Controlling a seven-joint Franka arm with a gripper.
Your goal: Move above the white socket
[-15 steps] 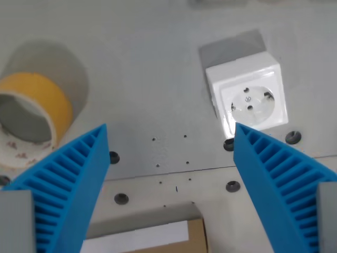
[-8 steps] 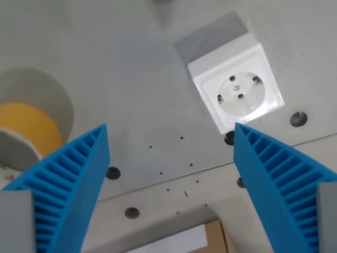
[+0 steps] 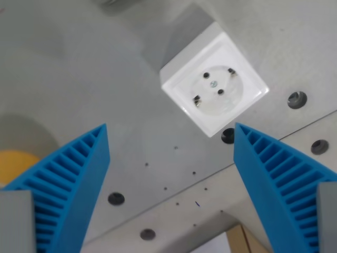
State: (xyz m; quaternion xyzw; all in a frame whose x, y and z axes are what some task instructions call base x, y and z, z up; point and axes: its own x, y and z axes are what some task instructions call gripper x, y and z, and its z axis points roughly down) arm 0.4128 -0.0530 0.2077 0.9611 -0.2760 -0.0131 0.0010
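We see one white socket (image 3: 214,90) lying turned on the grey table (image 3: 79,79) above and between our gripper (image 3: 171,134)'s two blue fingers (image 3: 68,184), which stand spread apart holding nothing, with one yellow tape roll (image 3: 16,163) peeking at the wrist view's left edge.

Socket (image 3: 214,84): set on the table (image 3: 79,68), toward the wrist view's upper right.
Tape roll (image 3: 16,161): placed at the wrist view's left edge, well apart from the socket.
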